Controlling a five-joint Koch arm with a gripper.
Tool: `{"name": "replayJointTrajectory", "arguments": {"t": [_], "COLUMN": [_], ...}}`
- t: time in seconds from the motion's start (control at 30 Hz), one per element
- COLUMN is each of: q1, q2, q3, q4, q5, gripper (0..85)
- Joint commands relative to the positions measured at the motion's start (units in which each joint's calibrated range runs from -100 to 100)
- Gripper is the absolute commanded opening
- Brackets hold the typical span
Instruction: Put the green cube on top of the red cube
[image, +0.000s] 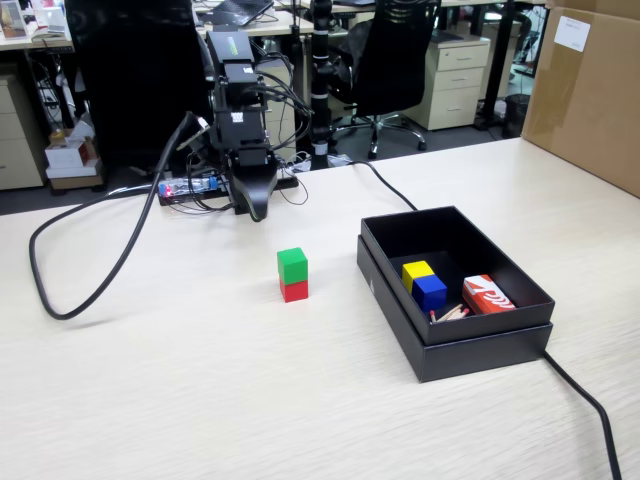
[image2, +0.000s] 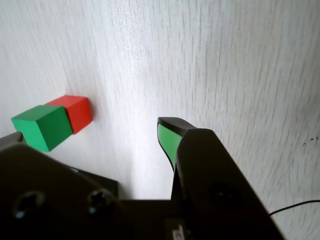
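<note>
Green cube sits stacked on red cube, bare table all around; gripper well apart, jaw state can't tell.

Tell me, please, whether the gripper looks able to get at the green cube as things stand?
Probably yes. The green cube sits on top of the red cube on bare table, its top and sides uncovered. The gripper is folded back near the arm's base, apart from the stack, with only bare tabletop between them. The black box stands off to one side.
</note>
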Motion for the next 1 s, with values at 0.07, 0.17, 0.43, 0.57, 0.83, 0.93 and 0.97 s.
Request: {"name": "replayJointTrajectory", "arguments": {"t": [0.07, 0.17, 0.43, 0.57, 0.83, 0.93, 0.97], "q1": [0.9, 1.4, 1.5, 1.5, 1.3, 1.1, 1.0], "q2": [-4.1, -4.7, -6.5, -7.3, -10.1, -11.9, -12.2], "q3": [-4.6, -9.9, -24.0, -28.5, -39.8, -40.6, -40.8], "q4": [8.5, 12.8, 23.0, 27.5, 38.8, 38.8, 38.8], "q5": [0.6, 0.7, 0.5, 0.4, -1.9, -2.0, -2.0], "gripper": [51.9, 51.9, 51.9, 51.7, 50.8, 50.5, 50.4]}}
